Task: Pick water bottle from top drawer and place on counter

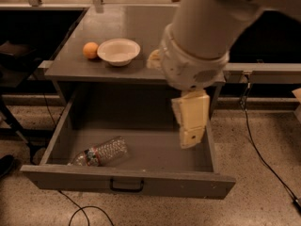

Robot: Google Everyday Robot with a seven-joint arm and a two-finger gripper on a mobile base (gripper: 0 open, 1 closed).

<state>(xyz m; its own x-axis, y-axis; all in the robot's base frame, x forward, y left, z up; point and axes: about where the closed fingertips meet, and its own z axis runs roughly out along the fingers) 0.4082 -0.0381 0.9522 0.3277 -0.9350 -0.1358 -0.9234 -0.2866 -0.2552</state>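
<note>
Counter (134, 27): grey metal cabinet top, carrying two things at its left front.
Bowl (118, 51): white, upright, on the counter.
Orange (91, 50): just left of the bowl.
Top drawer (188, 183): stands open below the counter.
Water bottle (99, 153): on its side, front left of the drawer floor.
Floor (268, 192): speckled, with a black cable (261, 158) lying on it.
Gripper (192, 136): hangs over the drawer's right part.
</note>
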